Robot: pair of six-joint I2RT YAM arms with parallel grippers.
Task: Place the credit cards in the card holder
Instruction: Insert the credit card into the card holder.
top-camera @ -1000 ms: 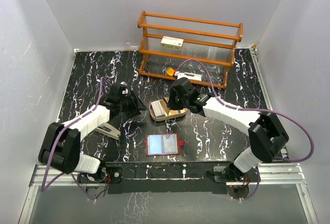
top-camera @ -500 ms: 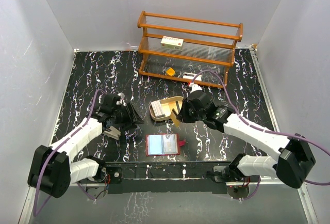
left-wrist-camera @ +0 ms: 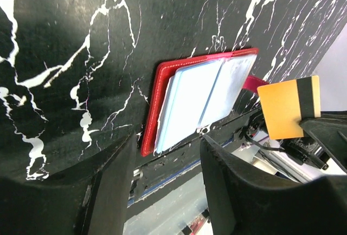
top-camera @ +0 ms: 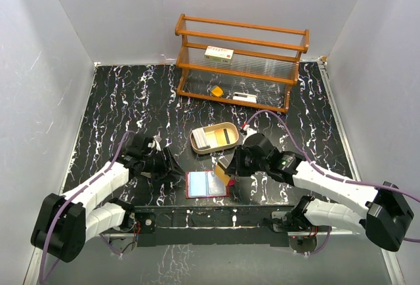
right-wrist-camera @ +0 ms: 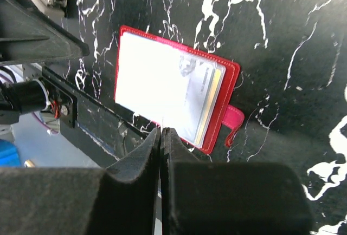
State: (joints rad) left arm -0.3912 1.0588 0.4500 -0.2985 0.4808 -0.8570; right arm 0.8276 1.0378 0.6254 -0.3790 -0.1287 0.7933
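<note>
Black marble table; card holder lies open, near centre; my right gripper pinches yellow credit card just beside it; probably stiff, slick, so edge-grip; left gripper spread, empty.

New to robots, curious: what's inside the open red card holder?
Clear plastic pockets line the card holder; one seems to hold a printed card. The yellow card in the right gripper is outside it.
</note>
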